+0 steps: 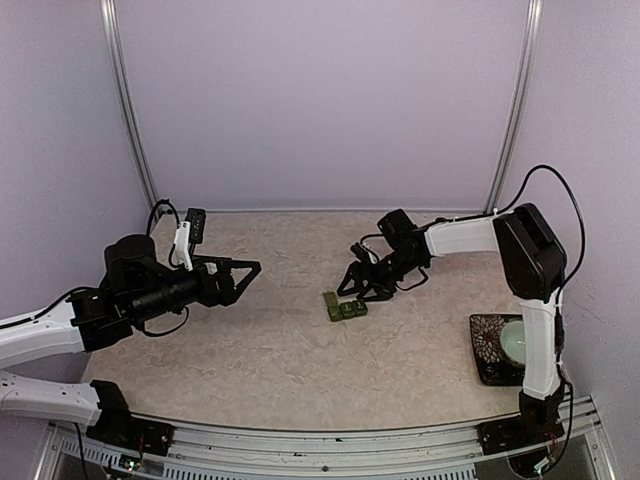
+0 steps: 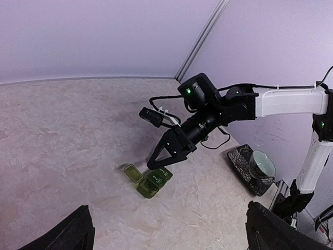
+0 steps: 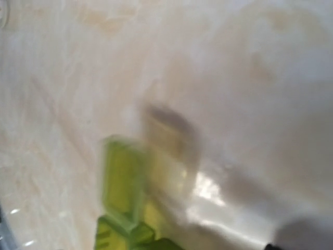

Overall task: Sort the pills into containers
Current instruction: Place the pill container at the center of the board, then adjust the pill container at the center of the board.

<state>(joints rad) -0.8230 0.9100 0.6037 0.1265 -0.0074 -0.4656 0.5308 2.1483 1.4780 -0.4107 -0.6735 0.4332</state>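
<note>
- Jaws of left gripper (image 1: 248,280): spread wide, holding nothing, well apart from the containers (image 1: 345,308).
- Jaws of right gripper (image 1: 352,288): spread, just above the containers on the table (image 1: 250,360).

Left gripper (image 1: 248,281) and right gripper (image 1: 350,292) both gape apart.

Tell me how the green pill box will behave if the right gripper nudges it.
The pill box looks small and thin-walled, so probably light: it would likely slide on the smooth table. It lies low and flat, so tipping seems unlikely. Its joined compartments look rigid, so it should move as one piece.
</note>
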